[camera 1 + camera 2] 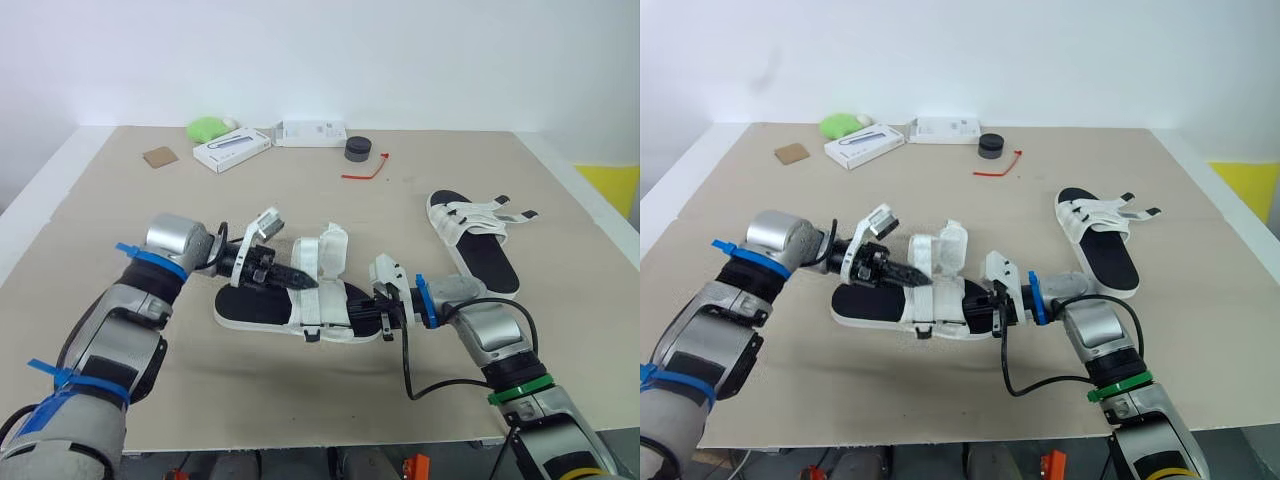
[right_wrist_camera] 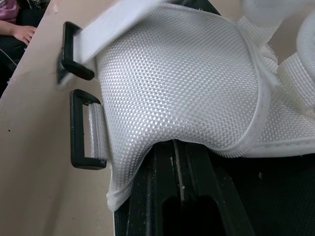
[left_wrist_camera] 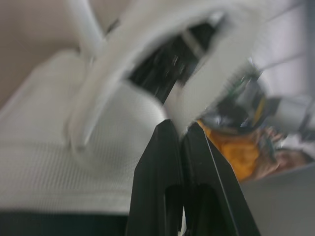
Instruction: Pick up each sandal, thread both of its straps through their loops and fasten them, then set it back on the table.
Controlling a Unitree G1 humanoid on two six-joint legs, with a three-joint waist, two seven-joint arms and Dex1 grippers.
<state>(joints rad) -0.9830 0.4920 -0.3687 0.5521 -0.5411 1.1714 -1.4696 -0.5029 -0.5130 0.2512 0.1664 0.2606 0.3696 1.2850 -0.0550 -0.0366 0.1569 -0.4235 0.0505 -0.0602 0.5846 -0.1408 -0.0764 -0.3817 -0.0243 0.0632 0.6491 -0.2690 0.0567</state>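
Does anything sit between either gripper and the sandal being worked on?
Nothing visible does. The left gripper is at the raised white strap of the near sandal, and the right gripper is against its other end, under the mesh flap.

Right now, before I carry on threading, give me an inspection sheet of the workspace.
Surface: tan table; both sandals lie on it.
Job's things: near sandal lies flat with one strap flap standing open; far sandal lies to the right, straps splayed loose.
Clutter: green object, near white box, far white box, black round object, red tie and brown square, all on the far side.
Grippers: left gripper shut, at the standing flap; right gripper shut, tips hidden under a strap flap.
Cables: black cable loops over the table from the right gripper.
Surroundings: white wall; a person's hand beyond the table edge.
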